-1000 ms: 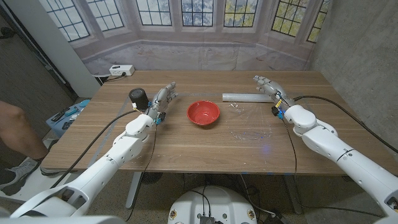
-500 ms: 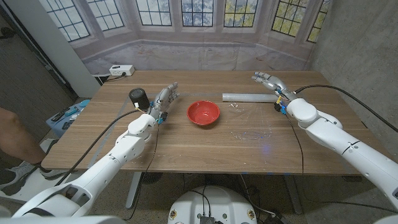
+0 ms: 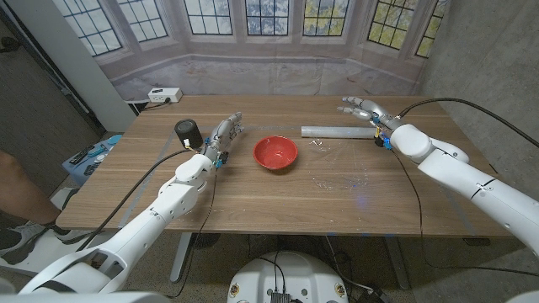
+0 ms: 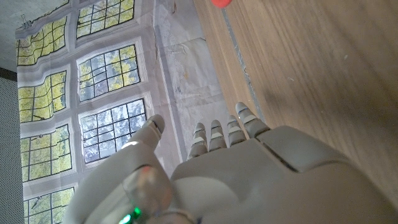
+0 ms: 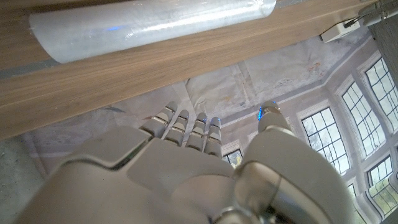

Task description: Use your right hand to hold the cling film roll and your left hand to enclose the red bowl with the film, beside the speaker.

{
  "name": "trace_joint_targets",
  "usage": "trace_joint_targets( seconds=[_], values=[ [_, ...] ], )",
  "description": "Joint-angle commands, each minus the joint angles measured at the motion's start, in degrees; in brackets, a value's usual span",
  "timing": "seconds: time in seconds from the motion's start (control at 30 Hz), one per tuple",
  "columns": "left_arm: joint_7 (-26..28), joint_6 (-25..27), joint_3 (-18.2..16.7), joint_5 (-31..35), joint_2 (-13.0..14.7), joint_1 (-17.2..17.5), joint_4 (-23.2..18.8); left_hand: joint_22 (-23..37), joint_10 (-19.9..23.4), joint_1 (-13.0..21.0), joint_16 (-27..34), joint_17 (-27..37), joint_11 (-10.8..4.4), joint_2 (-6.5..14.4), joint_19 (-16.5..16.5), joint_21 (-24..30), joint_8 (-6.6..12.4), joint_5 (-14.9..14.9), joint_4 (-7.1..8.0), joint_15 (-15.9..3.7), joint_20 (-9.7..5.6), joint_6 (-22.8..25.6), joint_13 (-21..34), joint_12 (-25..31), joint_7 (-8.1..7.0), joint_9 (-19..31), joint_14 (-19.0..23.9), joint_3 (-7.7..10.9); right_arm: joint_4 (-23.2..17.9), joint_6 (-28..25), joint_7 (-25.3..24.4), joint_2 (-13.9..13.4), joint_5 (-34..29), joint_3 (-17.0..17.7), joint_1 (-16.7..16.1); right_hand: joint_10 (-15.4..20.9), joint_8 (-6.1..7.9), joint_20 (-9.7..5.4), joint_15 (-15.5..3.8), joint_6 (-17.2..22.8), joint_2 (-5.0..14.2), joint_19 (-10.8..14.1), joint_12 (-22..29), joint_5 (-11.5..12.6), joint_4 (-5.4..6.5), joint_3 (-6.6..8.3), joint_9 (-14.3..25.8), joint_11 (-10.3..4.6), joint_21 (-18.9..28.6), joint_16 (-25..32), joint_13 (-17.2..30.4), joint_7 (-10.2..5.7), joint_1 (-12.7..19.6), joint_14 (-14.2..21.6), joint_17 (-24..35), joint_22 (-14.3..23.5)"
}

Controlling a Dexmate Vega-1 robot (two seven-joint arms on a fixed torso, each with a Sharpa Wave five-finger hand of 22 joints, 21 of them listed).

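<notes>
since a second ago the right hand (image 3: 364, 109) has turned nearly in place at the frame's upper right, fingers spread and holding nothing, just above the cling film roll (image 3: 335, 132). left hand (image 3: 224, 132) waits open between speaker (image 3: 187, 131) and red bowl (image 3: 275, 153), centre frame.

The wooden table (image 3: 253, 198) carries a red bowl (image 3: 275, 153), cling film roll (image 3: 335, 132) and black speaker (image 3: 187, 131)
</notes>
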Motion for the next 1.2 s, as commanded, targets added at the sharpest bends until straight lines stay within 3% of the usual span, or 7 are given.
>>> trace_joint_targets(
  seconds=[0.03,0.27,0.5,0.97,1.1,1.2],
  values=[
    [-0.40,0.82,-0.80,-1.36,0.96,0.89,-3.22,0.23,0.34,0.68,0.25,0.22,0.07,-0.01,0.42,-0.38,0.43,0.48,-0.51,0.31,0.01,0.45,0.16,0.33,-0.08,0.16,0.23,0.10,-2.74,-3.93,4.51,-4.30,-6.01,-1.67,3.02,-0.88,-0.08,-0.01,-3.85,-0.76,-0.31,-0.20,-0.43,0.15,-0.71,0.55,0.08,0.01,0.45,-0.07,0.01,0.00,1.73,-0.70,0.08,-0.06],
    [0.23,1.17,-1.06,-1.33,1.31,0.88,-5.58,0.23,0.40,0.83,0.17,0.24,0.08,-0.08,0.48,-0.54,0.36,0.47,-0.66,0.27,0.04,0.43,0.17,0.29,-0.04,0.17,0.26,0.05,-3.43,-6.69,7.97,-5.35,-12.97,-4.86,6.06,-0.80,0.27,0.37,-3.46,-1.00,-1.15,0.71,-0.18,0.19,-1.24,1.29,0.07,0.07,0.78,0.13,0.01,0.27,4.28,-0.54,0.06,-0.11],
    [0.95,1.92,-1.17,-1.17,1.89,1.23,-7.24,0.24,0.56,0.92,0.12,0.26,0.14,-0.12,0.61,-0.65,0.33,0.46,-0.75,0.35,0.13,0.49,0.18,0.30,0.02,0.18,0.34,-0.04,-2.59,-8.16,12.90,-4.70,-19.12,-8.26,10.07,-1.88,0.18,0.47,-3.27,-2.15,-2.81,1.24,-0.40,0.67,-1.39,1.86,0.02,0.04,0.81,0.10,-0.01,0.29,7.06,-0.79,0.05,-0.15],
    [1.83,3.25,-0.75,-0.83,1.91,0.97,-8.24,0.25,0.86,1.05,0.15,0.29,0.34,-0.11,0.83,-0.82,0.32,0.43,-0.85,0.48,0.14,0.68,0.20,0.33,0.05,0.19,0.67,-0.19,1.28,-6.37,22.00,-3.18,-28.48,-13.00,16.46,-3.54,0.03,0.93,-3.68,-3.78,-4.54,1.33,-0.56,1.25,-1.30,2.89,-0.05,-0.60,0.67,-0.07,-0.10,-0.40,11.05,-1.75,0.04,-0.15],
    [1.81,3.65,-0.50,-0.72,1.86,0.68,-8.28,0.25,1.01,1.08,0.18,0.31,0.45,-0.09,0.91,-0.87,0.38,0.42,-0.88,0.48,0.16,0.89,0.21,0.36,0.06,0.20,0.84,-0.23,2.51,-5.97,25.02,-2.74,-30.82,-14.19,18.14,-4.16,0.08,3.11,-3.55,-4.40,-5.55,2.10,-0.46,1.46,-1.17,3.44,-0.06,-0.85,0.88,-0.05,-0.13,-0.47,13.23,-2.12,0.03,-0.13],
    [1.99,3.97,-0.35,-0.62,1.74,0.46,-8.28,0.26,1.10,1.12,0.19,0.31,0.38,-0.08,0.99,-0.91,0.37,0.42,-0.89,0.50,0.19,0.94,0.21,0.38,0.11,0.20,0.94,-0.27,3.64,-5.12,26.76,-2.44,-31.66,-14.63,19.05,-4.31,0.03,3.48,-3.53,-4.66,-5.78,2.29,-0.46,1.50,-1.14,3.54,-0.06,-0.91,0.92,-0.05,-0.13,-0.70,13.68,-2.23,0.03,-0.13]
  ],
)
